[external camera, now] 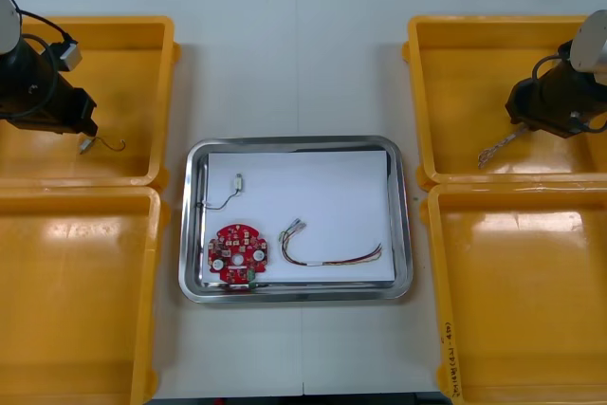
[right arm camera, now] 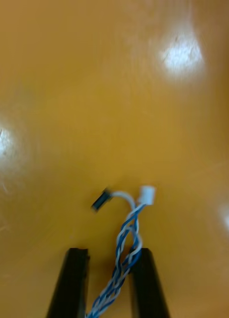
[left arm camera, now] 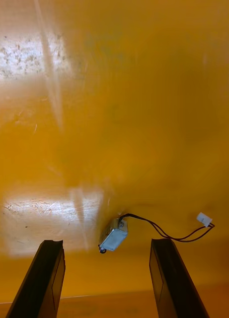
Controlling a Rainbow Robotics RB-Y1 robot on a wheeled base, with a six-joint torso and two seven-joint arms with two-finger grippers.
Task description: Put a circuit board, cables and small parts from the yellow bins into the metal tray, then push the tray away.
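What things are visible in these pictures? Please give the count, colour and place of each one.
table: one, light, under everything.
bins: four, yellow, two at each side of the table.
tray: one, metal, white inside, between the bins.
board: one, red, round, in the tray's near left corner.
red-yellow cable: one, in the tray, right of the board.
tray part: one, metal, with a thin dark wire, in the tray's far left part.
bin part: one, metal, with a dark wire and white plug, on the far left bin's floor.
blue-white cable: one, twisted, over the far right bin.
left gripper: black, open, over the bin part.
right gripper: black, partly open, at the blue-white cable.
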